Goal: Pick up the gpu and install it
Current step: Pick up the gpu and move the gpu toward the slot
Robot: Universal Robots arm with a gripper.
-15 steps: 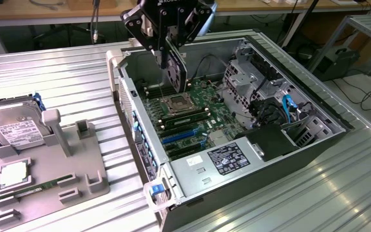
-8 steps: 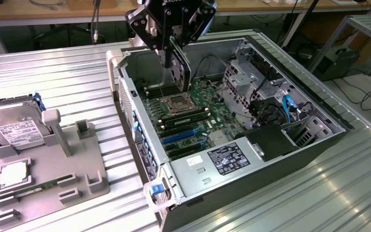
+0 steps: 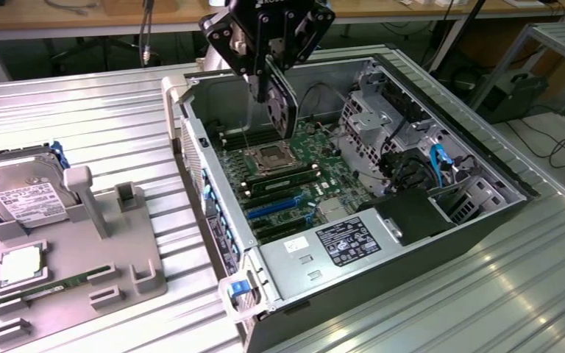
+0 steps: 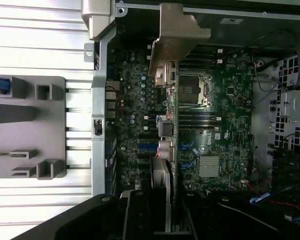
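On the exterior view's left, a hard drive is lying on a grey fixture that is resting on the tabletop. Further right, the jaws are closing firmly on the gpu, holding it upright over the motherboard of the open computer case.

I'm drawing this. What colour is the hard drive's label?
The hard drive's label is white; exterior view shows it best.
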